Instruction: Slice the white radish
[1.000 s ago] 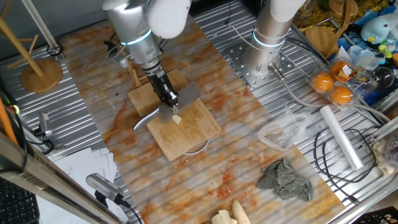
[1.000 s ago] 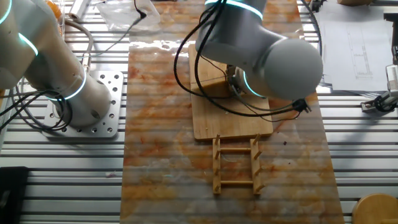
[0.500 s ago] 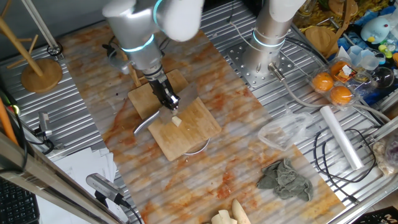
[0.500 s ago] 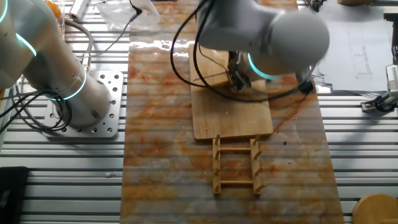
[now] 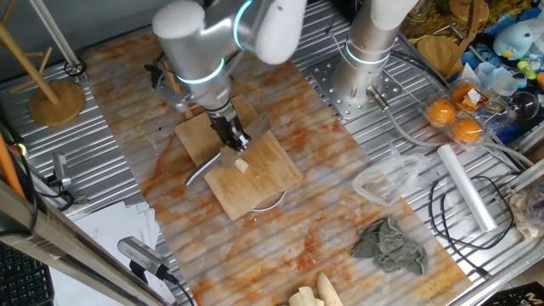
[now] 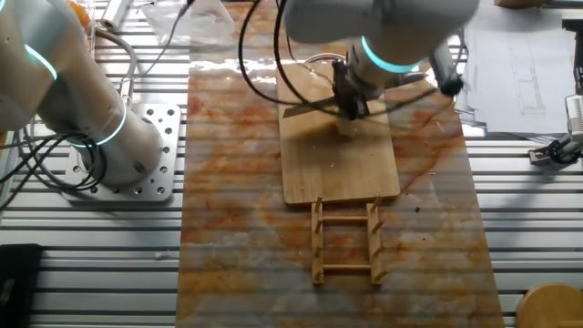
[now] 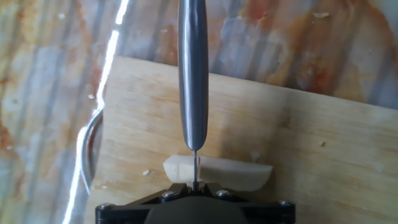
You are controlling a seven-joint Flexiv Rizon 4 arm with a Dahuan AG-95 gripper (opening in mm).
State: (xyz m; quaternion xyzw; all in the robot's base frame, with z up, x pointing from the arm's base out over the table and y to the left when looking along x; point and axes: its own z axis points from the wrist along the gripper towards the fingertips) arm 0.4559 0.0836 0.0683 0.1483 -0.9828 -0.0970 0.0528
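Marbled orange-and-grey matting (image 5: 340, 212) is covering the middle of a ribbed metal table (image 5: 102, 183), with clutter ringing it: oranges in clear packaging (image 5: 455, 119), a white roll (image 5: 466, 185), a crumpled grey rag (image 5: 389, 244) and lumpy cream-yellow pieces (image 5: 314, 291) at the near edge in one fixed view. A silver robot arm (image 5: 204, 51) with a glowing teal ring is bending down over a bamboo cutting board (image 5: 255, 174). In the other fixed view, a small wooden rack (image 6: 347, 241) is sitting just beside the board's (image 6: 339, 169) near edge, and a second arm's base (image 6: 109, 146) is standing on a bolted plate to the left. The gripper (image 5: 235, 141) is pointing down at the board and is clamping a knife (image 7: 193, 74), whose grey handle is running straight away from the hand camera; the jaws themselves are hidden by the black housing, so how wide they are standing cannot be told. The knife's thin edge is coming down onto the white radish (image 7: 217, 172), a short pale stick lying crosswise on the board (image 7: 311, 143), the blade meeting it nearer its left end. In the first fixed view the white radish (image 5: 242, 166) is showing as a small pale piece just below the gripper.
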